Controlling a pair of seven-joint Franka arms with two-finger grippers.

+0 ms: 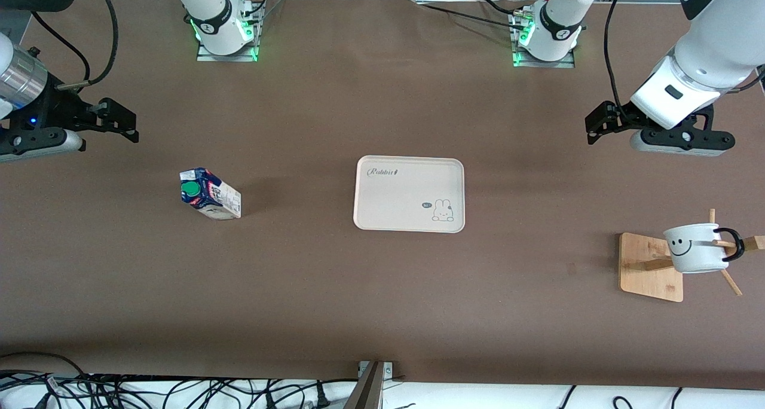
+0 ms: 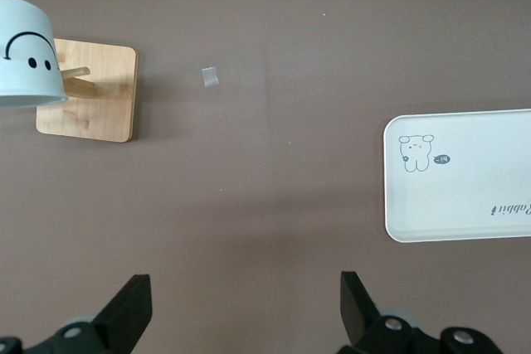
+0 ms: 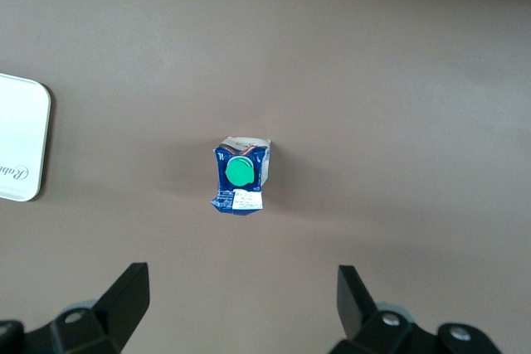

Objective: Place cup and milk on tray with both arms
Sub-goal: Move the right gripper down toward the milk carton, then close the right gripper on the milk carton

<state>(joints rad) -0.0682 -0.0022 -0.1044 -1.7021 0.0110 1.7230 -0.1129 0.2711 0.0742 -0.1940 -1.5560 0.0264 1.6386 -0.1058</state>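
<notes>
The milk (image 1: 210,194) stands upright on the table toward the right arm's end, its green cap up; it also shows in the right wrist view (image 3: 241,176). The cream tray (image 1: 394,200) lies bare at the table's middle. The cup (image 1: 696,247) hangs tilted on a wooden rack peg at the left arm's end, its smiley face showing in the left wrist view (image 2: 25,51). My right gripper (image 1: 116,121) is open and empty over bare table, apart from the milk. My left gripper (image 1: 600,125) is open and empty over bare table, apart from the cup.
The wooden rack base (image 1: 651,266) with slanted pegs sits under the cup. A small scrap (image 2: 211,77) lies on the table beside the rack. Cables (image 1: 179,391) run along the table edge nearest the front camera. The tray's edge shows in both wrist views (image 2: 460,176) (image 3: 21,138).
</notes>
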